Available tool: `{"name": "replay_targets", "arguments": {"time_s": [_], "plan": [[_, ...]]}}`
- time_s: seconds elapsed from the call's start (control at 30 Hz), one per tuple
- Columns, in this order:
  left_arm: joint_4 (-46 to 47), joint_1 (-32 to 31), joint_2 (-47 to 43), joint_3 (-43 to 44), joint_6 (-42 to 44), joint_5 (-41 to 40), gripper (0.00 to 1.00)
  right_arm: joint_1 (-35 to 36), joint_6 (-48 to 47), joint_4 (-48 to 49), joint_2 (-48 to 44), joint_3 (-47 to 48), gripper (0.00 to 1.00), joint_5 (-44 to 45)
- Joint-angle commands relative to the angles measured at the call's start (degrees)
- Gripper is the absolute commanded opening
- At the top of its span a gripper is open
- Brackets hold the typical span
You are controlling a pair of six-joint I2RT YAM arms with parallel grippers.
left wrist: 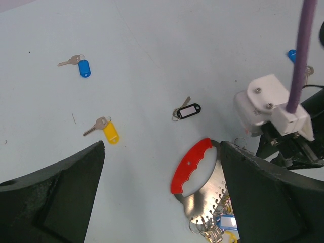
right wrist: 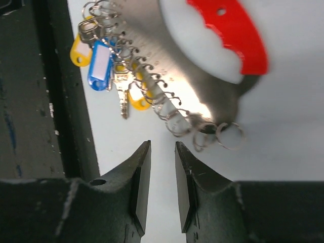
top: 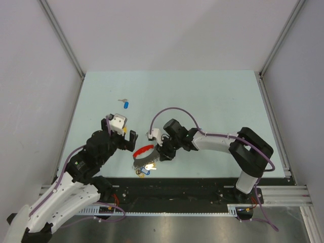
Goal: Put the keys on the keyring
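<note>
Keyring and bunched keys tight between left end effector and right end effector; open table beyond.

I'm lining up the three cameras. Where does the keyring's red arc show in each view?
Top external: the red arc sits low, left of centre.
Left wrist: lower middle.
Right wrist: top right corner.
Shared landmark: the tagged keys bunched beside it.

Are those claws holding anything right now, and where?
Nothing. The left gripper gapes empty; the right gripper, jaws narrowly apart, is empty too, near the keyring.
</note>
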Motion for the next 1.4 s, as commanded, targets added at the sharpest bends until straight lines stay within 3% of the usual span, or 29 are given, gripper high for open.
{"name": "replay_targets", "arguments": {"time_s": [0.0,0.37,0.53,0.87,1.37], "plan": [[2.06,0.66,0.05,-0.16,1.05,0.78,1.0,-0.1,-5.31,-0.26,-6.8,1.94,0.31,9.57],[1.98,0.92,-1.01,-0.25,0.96,-0.53,1.0,3.15,-20.69,0.09,-2.67,1.85,0.34,20.65],[2.33,1.01,-3.9,-0.51,0.53,-3.78,1.0,4.64,-24.73,1.06,-0.92,1.85,0.36,21.63],[3.38,1.45,-6.2,-1.13,0.44,-4.58,1.0,6.31,-27.99,1.59,2.95,2.55,0.36,26.28],[3.21,1.63,-5.14,-1.04,0.7,-3.52,1.0,7.28,-29.75,0.71,6.38,4.75,0.34,26.46]]}}
